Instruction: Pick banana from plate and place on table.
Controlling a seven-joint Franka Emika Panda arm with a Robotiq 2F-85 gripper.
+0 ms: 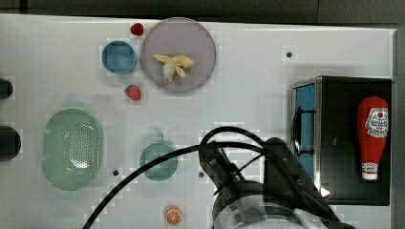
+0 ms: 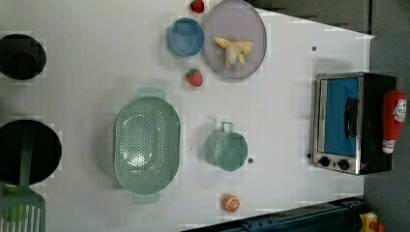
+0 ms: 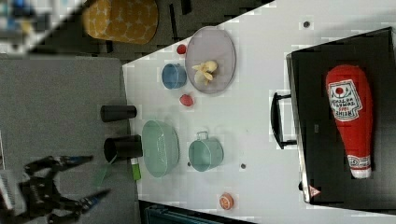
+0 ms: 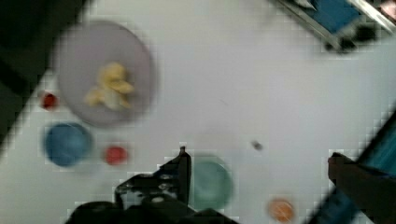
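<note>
A white counter [image 1: 248,71] holds toy kitchen items. The banana [image 1: 173,65], peeled with pale yellow flaps splayed around a whitish tip, lies near the middle of the round greyish-lavender plate [image 1: 200,40], which sits at the far edge of the counter in the top view.

Just beside the plate, on the top view's left, stands a small blue bowl [image 1: 119,57]. One red strawberry [image 1: 137,29] lies by the plate's far rim and another strawberry [image 1: 133,92] lies on the counter below the bowl in the top view. An oval green strainer [image 1: 72,149] rests toward the top view's left, with a small teal pot [image 1: 158,161] to its right and an orange slice [image 1: 174,215] near the bottom edge of the top view.

On the top view's right stands a black toaster oven [image 1: 353,138] with a red ketchup bottle [image 1: 373,136] lying on its top.

The robot arm [image 1: 248,191] enters from the bottom of the top view, well apart from the plate. In the wrist view the fingers [image 4: 185,170] stand wide apart, holding nothing, above the teal pot.
</note>
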